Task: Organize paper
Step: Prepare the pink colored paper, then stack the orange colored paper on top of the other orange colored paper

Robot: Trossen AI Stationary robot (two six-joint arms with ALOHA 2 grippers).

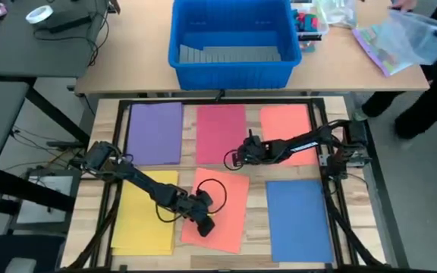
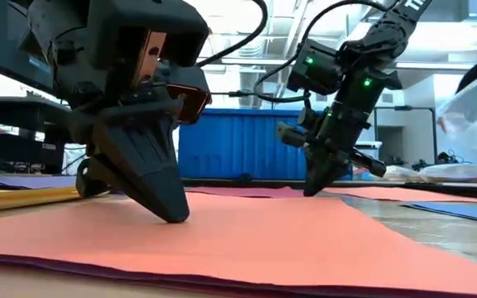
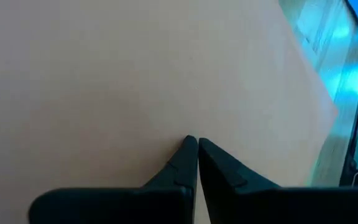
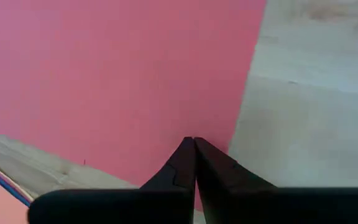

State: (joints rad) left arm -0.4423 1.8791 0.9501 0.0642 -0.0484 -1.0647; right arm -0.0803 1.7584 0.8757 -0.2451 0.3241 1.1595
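Observation:
Six paper sheets lie flat on the wooden table: purple (image 1: 155,133), red-pink (image 1: 217,129) and salmon (image 1: 287,121) along the far side, yellow (image 1: 144,216), orange (image 1: 230,201) and blue (image 1: 298,220) along the near side. The orange sheet lies askew, with a darker layer (image 2: 222,280) showing under its near edge. My left gripper (image 1: 204,224) is shut, its tips down on the orange sheet (image 3: 135,74). My right gripper (image 1: 234,158) is shut, its tips on the red-pink sheet (image 4: 117,74). My left gripper presses its shut fingertips (image 2: 171,213) down on the orange sheet's near-left part (image 3: 191,127), slanting down from the table's left. The sheet lies flat under them. My right gripper sets its shut fingertips (image 2: 312,190) on the red-pink sheet close to its near right corner (image 4: 213,134), slanting down from the right. That sheet lies flat on the table.
A big blue bin (image 1: 230,42) stands on a second table beyond the far edge. To its right lies a clear bag (image 1: 400,38), with a person beside it. A black cable loop (image 1: 215,193) hangs over the orange sheet. Bare wood shows between the sheets.

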